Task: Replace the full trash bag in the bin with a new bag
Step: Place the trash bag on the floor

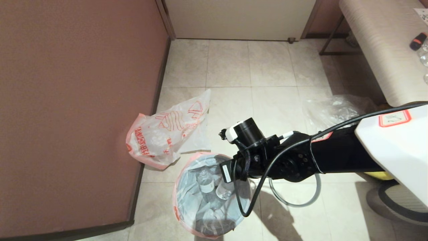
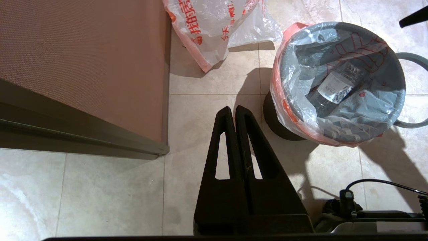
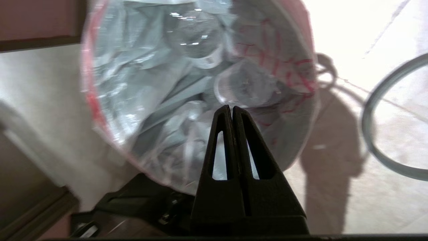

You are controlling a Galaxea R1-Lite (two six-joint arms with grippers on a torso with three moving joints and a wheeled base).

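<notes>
One bin (image 2: 284,129), upright on the floor, opens upward. Inside it, the full trash bag (image 1: 190,190) is milky-white with a pink-orange edge folded over the rim, and holds clear bottles. Beside the wall lies the new bag (image 1: 164,134), printed red-orange. Over the bin's mouth hangs the right claw (image 3: 231,108), fingers together, empty. Apart from the bin, the left claw (image 2: 233,109) is likewise pressed together.

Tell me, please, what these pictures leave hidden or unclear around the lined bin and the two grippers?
- Small round black plastic bin: head view, walls hidden by the draped translucent milky-white full trash bag.
- Right gripper, shut: head view, fingers hidden behind its own wrist.
- Bag contents: right wrist view, blurred; only clear bottle shapes read.
- Separate grey ring: right wrist view, cut off by the edge.
- Left gripper, shut: outside head view.
</notes>
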